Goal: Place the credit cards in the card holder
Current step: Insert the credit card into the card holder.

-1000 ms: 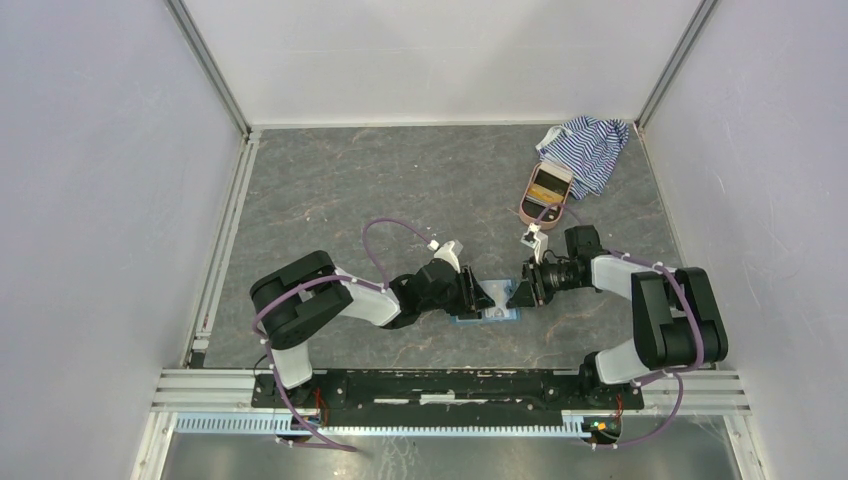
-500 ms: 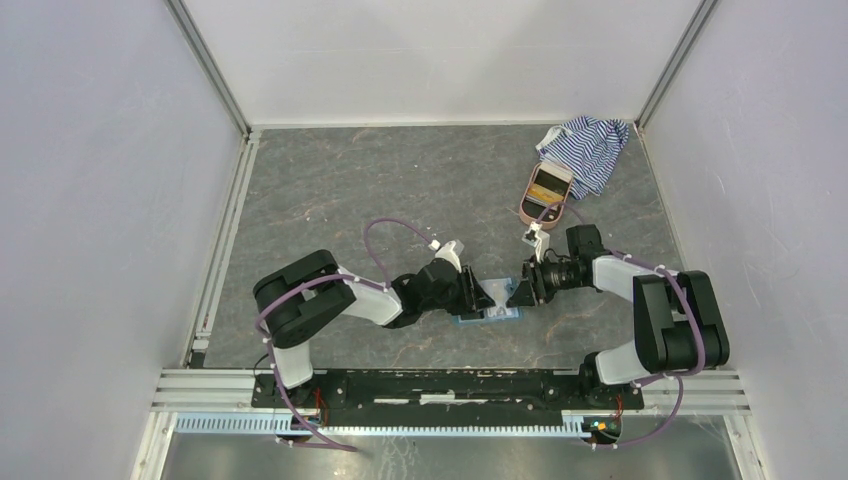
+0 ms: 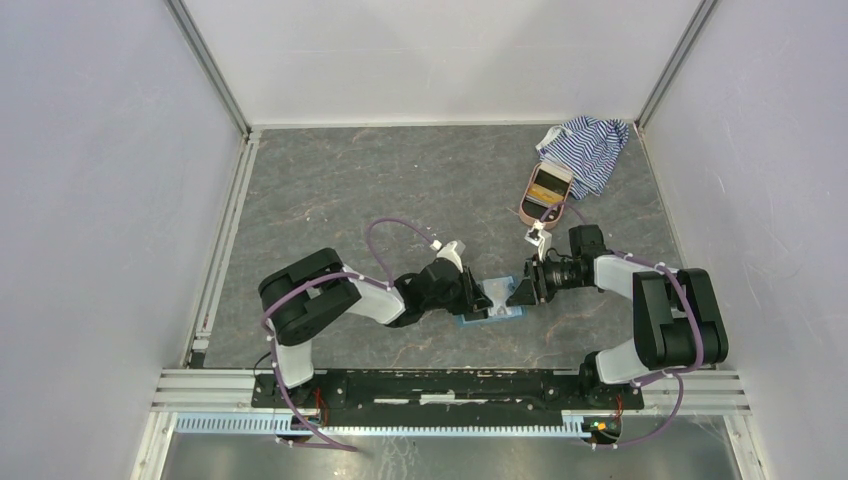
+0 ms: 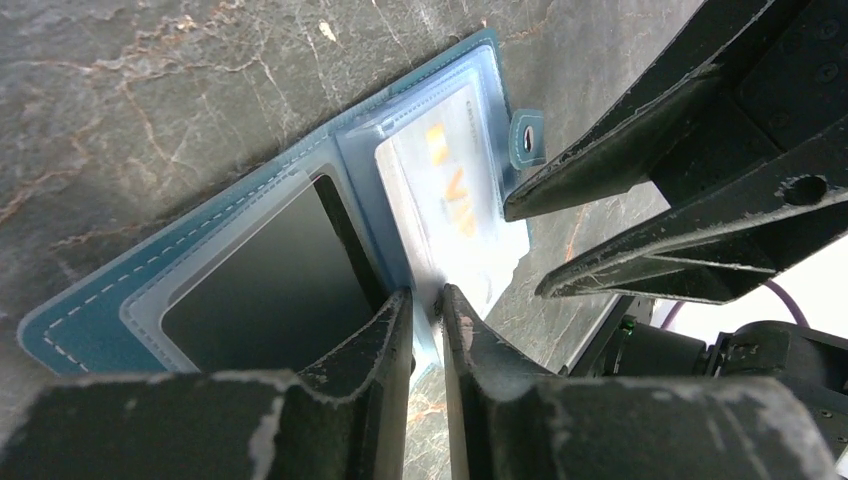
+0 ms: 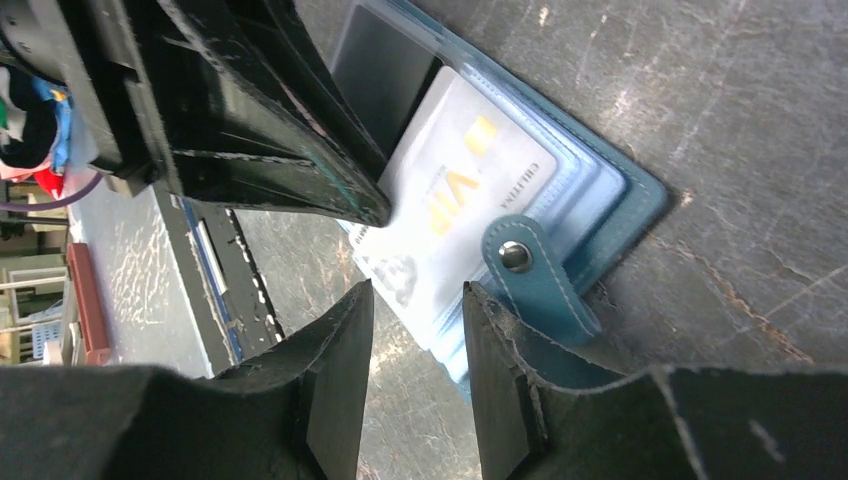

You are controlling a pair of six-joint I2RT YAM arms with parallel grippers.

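We see the open card holder flat on the surface between both pincers, with a white card and a dark card in it. Our left pincer is narrow, and we cannot tell if it grips. Our right pincer is half wide.

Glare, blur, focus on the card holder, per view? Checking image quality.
Left wrist: glare washes out the light card; left gripper fingers soft up close; lower right background blown out. Right wrist: card print legible, snap tab sharp, right gripper fingers blurred. Top external: even light, faint shadows; card holder tiny, partly hidden by the grippers.
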